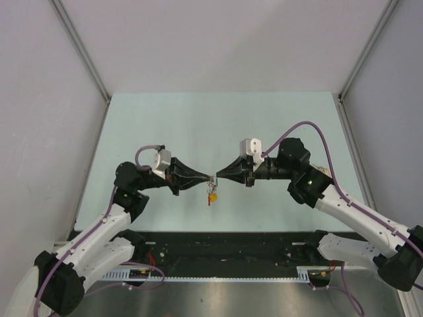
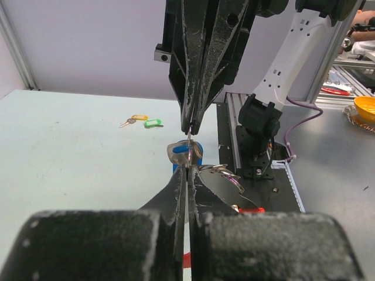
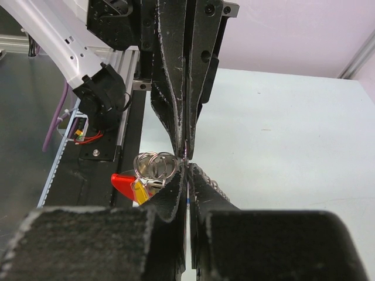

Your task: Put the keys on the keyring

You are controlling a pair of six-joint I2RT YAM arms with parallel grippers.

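From above, saw the left gripper (image 1: pixel 207 177) and the right gripper (image 1: pixel 219 176) meeting tip to tip, raised off the pale green worktop (image 1: pixel 165 125). Made out only a tiny dangling bunch under the meeting point, the keyring (image 1: pixel 211 191), flecked yellow and red. Could not read the jaws from there.

Got far more from the left wrist: left gripper (image 2: pixel 186 171) squeezed to a hairline slit, right gripper (image 2: pixel 190 124) pointing in from opposite, likewise pressed shut, a thin silver edge pinched between the two sets of tips. Caught a blue-headed key (image 2: pixel 177 152) right at that edge and silver coils of the keyring (image 2: pixel 220 171) just beside it. Spotted, only here, two loose keys lying on the worktop (image 2: pixel 70 152) well apart from the bunch: a yellow-tagged key (image 2: pixel 136 119) beside a green-tagged key (image 2: pixel 153 123).

From the right wrist, picked up the keyring (image 3: pixel 155 164) loops face-on, touching the closed tips, plus a red band (image 3: pixel 123 181) and a yellow tag (image 3: pixel 139 188) hanging just below. Could not tell the exact strand pinched by each gripper.
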